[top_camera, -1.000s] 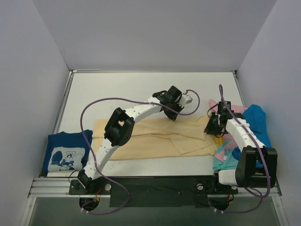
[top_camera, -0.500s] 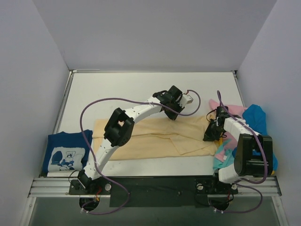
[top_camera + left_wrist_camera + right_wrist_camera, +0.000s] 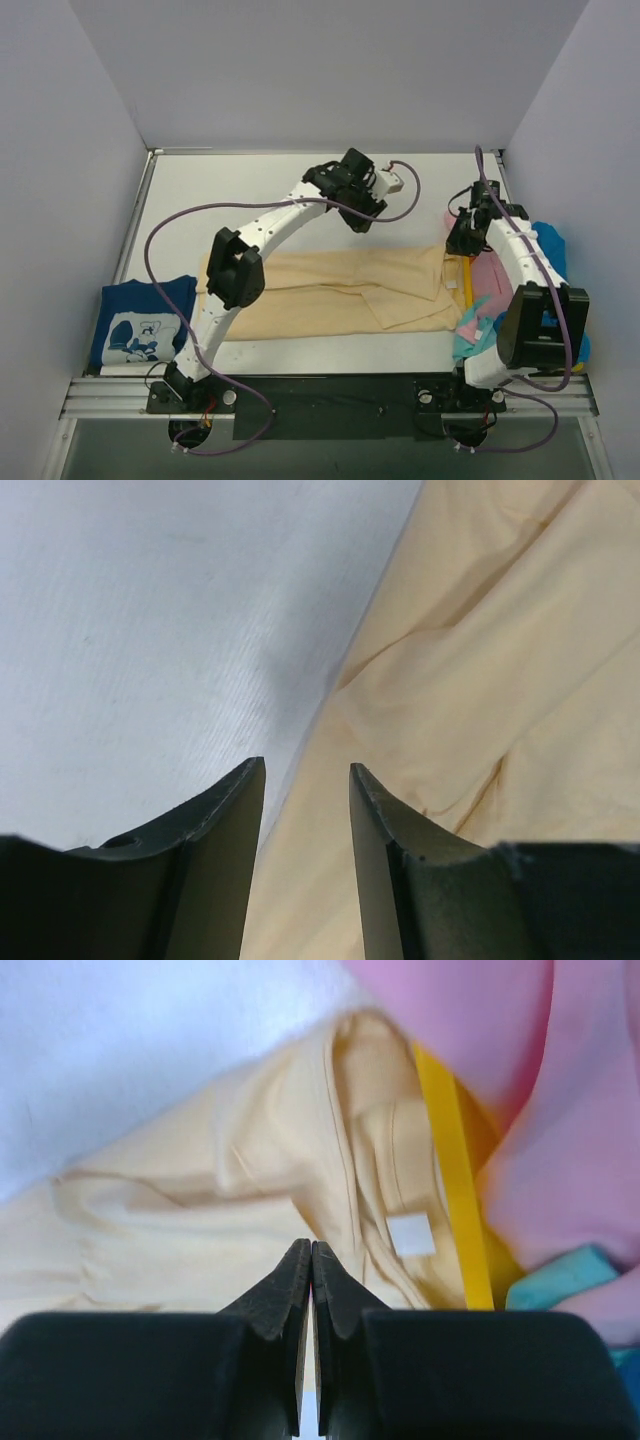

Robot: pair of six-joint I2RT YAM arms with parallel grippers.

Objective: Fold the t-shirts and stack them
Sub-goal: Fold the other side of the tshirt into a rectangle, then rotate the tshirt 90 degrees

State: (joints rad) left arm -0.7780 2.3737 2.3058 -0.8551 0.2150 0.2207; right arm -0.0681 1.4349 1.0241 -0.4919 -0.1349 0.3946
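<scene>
A tan t-shirt (image 3: 330,295) lies part-folded in a long strip across the middle of the table. My left gripper (image 3: 357,218) hangs open and empty above its far edge. The left wrist view shows the open gripper (image 3: 307,780) over the tan cloth (image 3: 500,660) where it meets bare table. My right gripper (image 3: 458,243) is shut and empty over the shirt's right end. The right wrist view shows the closed gripper (image 3: 312,1255) above the tan collar area (image 3: 200,1210) with its white label. A folded navy shirt with white print (image 3: 140,325) lies at the near left.
A loose pile at the right holds a pink shirt (image 3: 490,272), a bright blue one (image 3: 550,255) and a teal one (image 3: 480,340). A yellow strip (image 3: 450,1160) lies between the tan shirt and the pink cloth (image 3: 580,1110). Grey walls enclose the table.
My left arm has lifted and swung toward the far side, off the shirt's far edge. My right gripper has moved from the shirt's right edge back and to the right.
</scene>
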